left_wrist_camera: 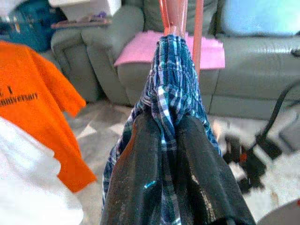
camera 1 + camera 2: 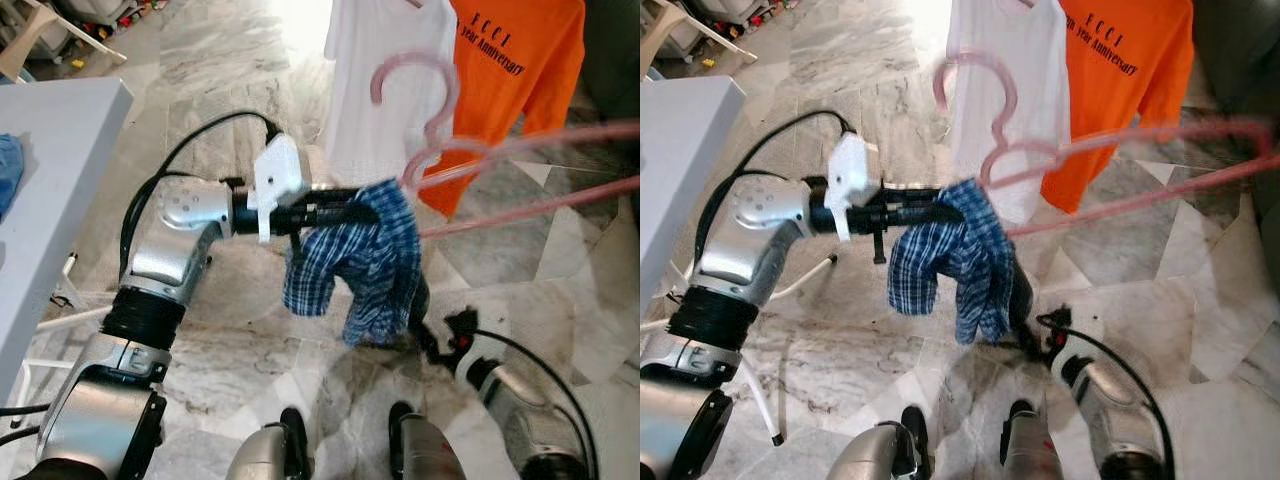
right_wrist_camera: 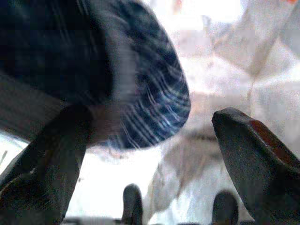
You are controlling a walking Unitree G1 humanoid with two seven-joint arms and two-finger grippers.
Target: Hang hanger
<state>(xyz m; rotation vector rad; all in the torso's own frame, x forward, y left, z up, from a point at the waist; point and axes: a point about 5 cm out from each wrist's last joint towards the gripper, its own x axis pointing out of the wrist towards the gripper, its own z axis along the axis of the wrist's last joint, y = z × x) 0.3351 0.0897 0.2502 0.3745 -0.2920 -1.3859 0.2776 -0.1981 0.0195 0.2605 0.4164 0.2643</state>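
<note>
Left gripper (image 2: 365, 212) pinches blue plaid cloth (image 2: 365, 262) bunched on pink plastic hanger (image 2: 520, 175), hook just beyond its tips. Right gripper (image 3: 150, 154), spread & empty, hangs below cloth. Carry step underway; next: lift hook onto a rail (none visible) near orange T-shirt (image 2: 515, 80).

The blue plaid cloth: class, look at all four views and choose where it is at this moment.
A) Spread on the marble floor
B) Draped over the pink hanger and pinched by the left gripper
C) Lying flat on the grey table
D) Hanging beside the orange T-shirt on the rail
B: the blue plaid cloth droops from the pink hanger, with the left gripper closed on its folds.
</note>
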